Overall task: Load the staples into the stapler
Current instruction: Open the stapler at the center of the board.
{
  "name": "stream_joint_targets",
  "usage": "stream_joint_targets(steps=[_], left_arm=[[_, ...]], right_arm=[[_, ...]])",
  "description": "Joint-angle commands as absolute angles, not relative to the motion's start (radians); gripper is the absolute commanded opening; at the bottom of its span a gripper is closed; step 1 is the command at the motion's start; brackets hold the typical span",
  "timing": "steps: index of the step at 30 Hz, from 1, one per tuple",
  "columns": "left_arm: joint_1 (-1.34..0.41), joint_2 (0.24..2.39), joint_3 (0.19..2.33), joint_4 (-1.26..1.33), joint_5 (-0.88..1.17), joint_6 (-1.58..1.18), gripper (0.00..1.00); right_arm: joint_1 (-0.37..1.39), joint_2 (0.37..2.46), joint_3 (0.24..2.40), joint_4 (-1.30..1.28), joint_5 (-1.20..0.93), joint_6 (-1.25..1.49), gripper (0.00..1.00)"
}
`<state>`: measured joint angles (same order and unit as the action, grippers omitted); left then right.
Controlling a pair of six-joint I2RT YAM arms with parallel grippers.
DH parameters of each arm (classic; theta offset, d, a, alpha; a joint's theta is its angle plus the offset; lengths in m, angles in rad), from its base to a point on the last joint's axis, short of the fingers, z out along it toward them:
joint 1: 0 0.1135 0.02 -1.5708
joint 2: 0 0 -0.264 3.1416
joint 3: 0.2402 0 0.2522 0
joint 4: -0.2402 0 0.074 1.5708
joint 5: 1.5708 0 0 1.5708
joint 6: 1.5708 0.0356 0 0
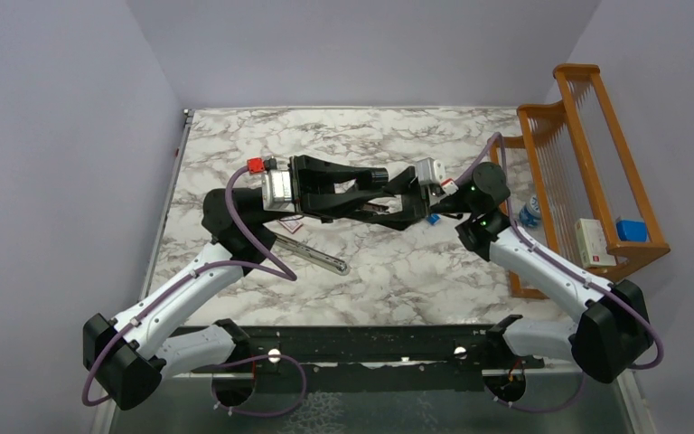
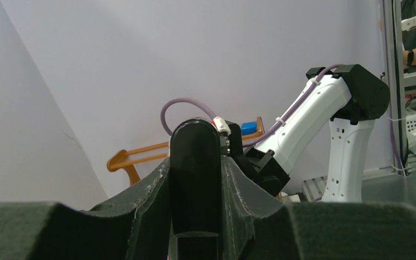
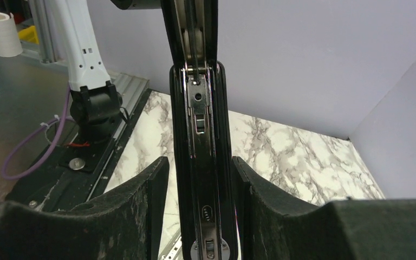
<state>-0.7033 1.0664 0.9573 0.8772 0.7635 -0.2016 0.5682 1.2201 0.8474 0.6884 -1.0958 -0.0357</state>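
From above, the black stapler (image 1: 381, 192) hangs over the marble table (image 1: 434, 271), held by the left gripper (image 1: 361, 185), with the right gripper (image 1: 404, 201) closing around it, while a silvery bar (image 1: 312, 256), possibly a staple strip, lies below. The left wrist view shows those jaws pinching the stapler's rounded lid (image 2: 195, 157). The right wrist view shows jaws closing around the base, with the magazine channel (image 3: 199, 124) bared; the lid should be held wide and both grips steady, and no writing is legible.
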Motion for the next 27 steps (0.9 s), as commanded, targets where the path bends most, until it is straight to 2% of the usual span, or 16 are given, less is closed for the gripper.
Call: stream_joint_targets(steps=[1,6,13,17,23,26,27], left_arm=[[-0.703,1.061,1.002,0.965,0.778,-0.201,0.0],[-0.702,1.071,1.008,0.972,0.778,-0.202,0.0],[-0.703,1.07,1.002,0.986,0.77,-0.196,0.0],[-0.703,1.028,0.953,0.986,0.687,-0.139,0.0],[-0.703,0.932,0.868,0.988,0.439,-0.033,0.0],[-0.703,0.896,0.85,0.99,0.383,-0.002,0.0],[-0.703,0.888,0.846,0.991,0.376,0.002,0.04]], right_arm=[[0.571,1.243,0.866,0.629,-1.069,-0.078,0.48],[0.574,1.268,0.876,0.59,-1.066,-0.082,0.43],[0.574,1.296,0.886,0.614,-1.046,-0.022,0.13],[0.574,1.282,0.886,0.624,-0.968,0.034,0.01],[0.571,1.228,0.884,0.582,-0.925,0.086,0.01],[0.569,1.191,0.879,0.558,-0.92,0.081,0.01],[0.568,1.18,0.882,0.548,-0.92,0.079,0.01]])
